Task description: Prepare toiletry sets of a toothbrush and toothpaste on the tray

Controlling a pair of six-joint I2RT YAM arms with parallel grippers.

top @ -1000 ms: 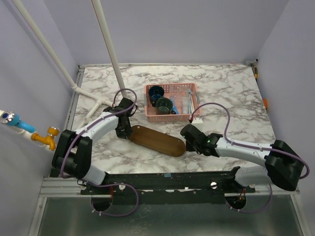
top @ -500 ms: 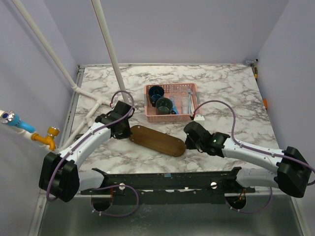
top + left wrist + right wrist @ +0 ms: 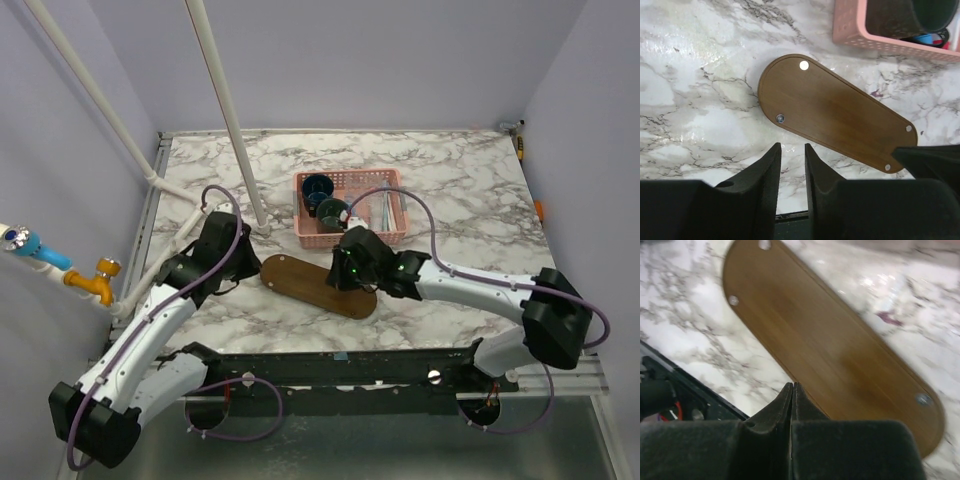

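**Right wrist view: shut jaws over a bare tray, no set begun**

We start at the right jaws. They are pressed together with nothing between them and hang over the tray (image 3: 830,340), whose brown wood fills most of that view. Shut and empty-handed, they look to us poised to go on to the goods rather than to deliver anything.

The left jaws stand a little apart, a narrow slot with only marble showing through it, and they hold nothing. They hover over the worktop (image 3: 700,100) just short of the tray's rounded left end, not touching it.

Outward from there, the tray lies slantwise between the two arms. We judge that this suits the job, since either arm can reach it. No toothbrush or tube lies on it.

Just beyond its far edge sits the pink basket (image 3: 340,238), and the goods are inside. Two dark cups (image 3: 318,187) sit in the left part and slim pale toothbrushes (image 3: 383,208) in the right. A blue scrap (image 3: 927,39) beside a cup in the left wrist view may be a toothpaste tube; we cannot say for sure.

The right jaws are the nearer to the basket. We would expect them to part before reaching in, and the cups crowding the goods could make that pick awkward.
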